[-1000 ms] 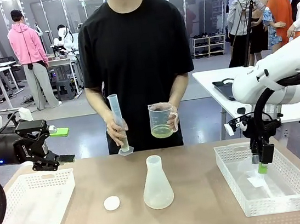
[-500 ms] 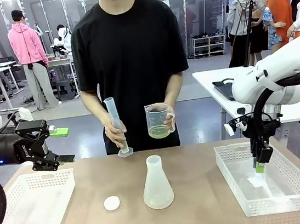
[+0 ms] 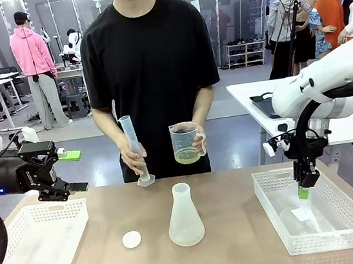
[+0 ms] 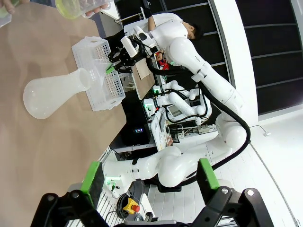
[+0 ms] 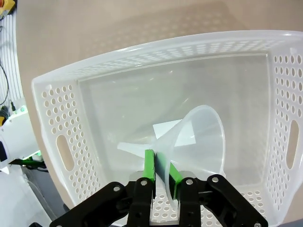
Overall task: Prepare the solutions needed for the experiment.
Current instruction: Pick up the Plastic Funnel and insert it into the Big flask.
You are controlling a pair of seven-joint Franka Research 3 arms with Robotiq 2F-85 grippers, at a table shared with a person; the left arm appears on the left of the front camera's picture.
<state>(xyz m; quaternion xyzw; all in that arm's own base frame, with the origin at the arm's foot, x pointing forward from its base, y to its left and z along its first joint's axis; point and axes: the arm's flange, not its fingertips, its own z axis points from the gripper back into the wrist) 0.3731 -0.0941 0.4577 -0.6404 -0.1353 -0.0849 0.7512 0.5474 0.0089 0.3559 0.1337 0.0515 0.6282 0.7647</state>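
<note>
The solutions (image 3: 187, 156) are being held as a shallow, pale yellow-green, see-through layer at the bottom of a clear beaker (image 3: 186, 137), which is being kept upright in a person's hand (image 3: 200, 143). They are being carried in the air above and beyond the frosted conical flask (image 3: 184, 217), slightly to its right.

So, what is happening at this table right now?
The person opposite holds a clear graduated cylinder in one hand and a clear beaker with a little pale yellow-green liquid in the other. The right gripper is shut on a clear plastic funnel inside the white perforated basket. The left gripper hangs open near the other white basket. The frosted conical flask stands uncapped between them.
</note>
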